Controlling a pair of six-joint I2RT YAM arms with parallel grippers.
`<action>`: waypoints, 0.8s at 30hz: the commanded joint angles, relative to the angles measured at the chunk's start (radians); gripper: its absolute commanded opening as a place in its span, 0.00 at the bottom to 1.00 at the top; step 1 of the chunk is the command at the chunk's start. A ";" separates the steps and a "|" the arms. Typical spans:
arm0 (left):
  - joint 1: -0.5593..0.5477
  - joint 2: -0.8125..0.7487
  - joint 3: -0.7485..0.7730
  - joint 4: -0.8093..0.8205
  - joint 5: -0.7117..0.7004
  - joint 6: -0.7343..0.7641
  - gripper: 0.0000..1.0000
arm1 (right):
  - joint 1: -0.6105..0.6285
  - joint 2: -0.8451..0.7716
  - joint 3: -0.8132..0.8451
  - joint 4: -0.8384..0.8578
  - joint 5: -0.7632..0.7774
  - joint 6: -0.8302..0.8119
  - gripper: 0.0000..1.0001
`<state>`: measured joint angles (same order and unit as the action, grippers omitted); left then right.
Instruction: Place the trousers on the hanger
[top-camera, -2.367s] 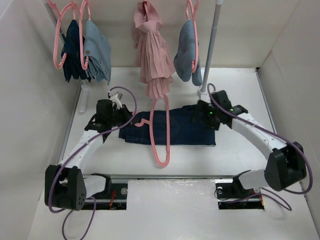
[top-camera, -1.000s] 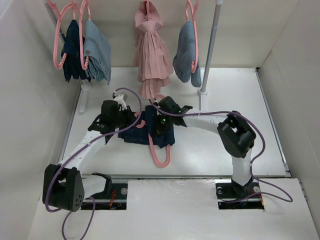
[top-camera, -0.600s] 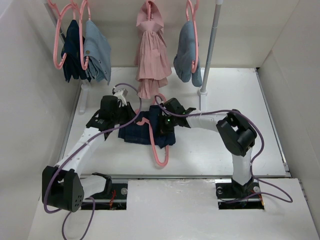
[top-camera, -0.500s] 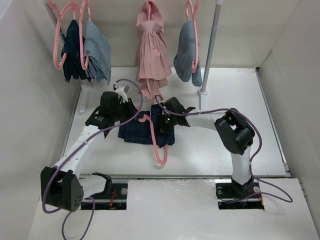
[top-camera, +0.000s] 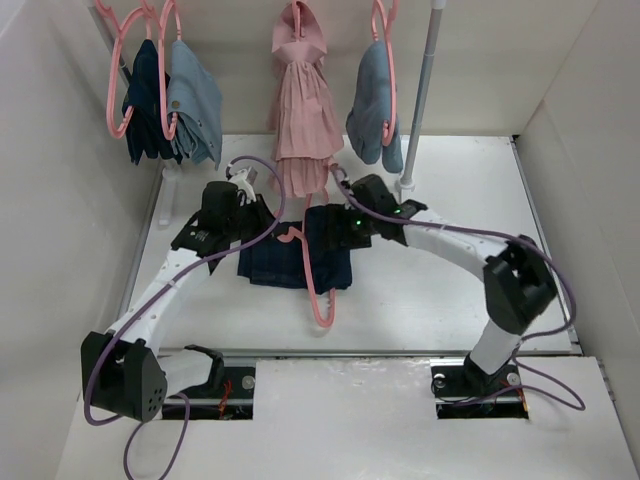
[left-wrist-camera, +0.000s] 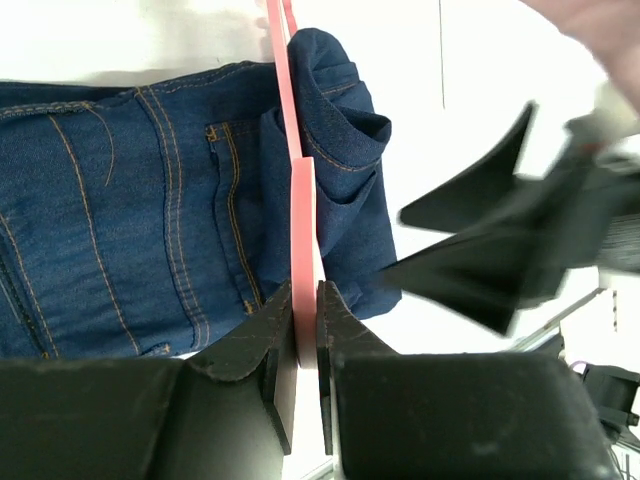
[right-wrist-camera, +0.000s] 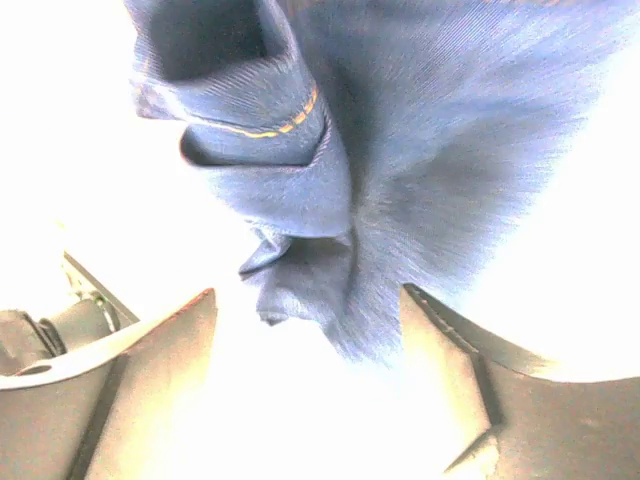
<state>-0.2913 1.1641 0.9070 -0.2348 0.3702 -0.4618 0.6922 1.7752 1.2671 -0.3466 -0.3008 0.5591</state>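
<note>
left wrist | L tool (left-wrist-camera: 305, 300) clamped on hanger (left-wrist-camera: 300, 200) | R tool (right-wrist-camera: 308, 295) spread wide | trousers (left-wrist-camera: 150, 200) navy, folded, orange stitching

Your arms (top-camera: 165, 285): white links, black joints | purple cables (top-camera: 262, 205) trail both | green light (top-camera: 398, 208) on your right wrist | left gripper (left-wrist-camera: 303, 292): black fingers

Trousers (top-camera: 270, 262): dark navy-blue denim, no print, with orange-tan contrast stitching on seams and pocket. Hanger (top-camera: 318, 290): uniform pink. Left gripper (left-wrist-camera: 303, 300): black fingers. Table (top-camera: 440, 290): white.

At 12 o'clock in the top view, dress (top-camera: 305, 120): dusty pink, pleated. At 11 o'clock, dark navy garment (top-camera: 145, 100) and light blue garment (top-camera: 195, 100). At 1 o'clock, second light blue garment (top-camera: 368, 110).

Cable (top-camera: 280, 195): purple. Left arm (top-camera: 165, 290) and right arm (top-camera: 455, 240): white links, black joints.
</note>
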 joint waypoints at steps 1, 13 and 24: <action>-0.005 -0.006 -0.016 0.043 0.009 -0.003 0.00 | -0.057 -0.094 0.021 -0.110 0.052 -0.085 0.79; -0.005 0.003 0.012 0.032 0.009 0.017 0.00 | -0.091 0.150 0.120 0.243 -0.201 0.137 0.07; -0.005 0.022 0.137 0.054 0.107 0.048 0.00 | -0.013 0.394 0.140 0.474 -0.117 0.453 0.01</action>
<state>-0.2924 1.1824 0.9367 -0.2352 0.3904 -0.4332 0.6621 2.1216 1.3777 0.0135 -0.4526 0.8951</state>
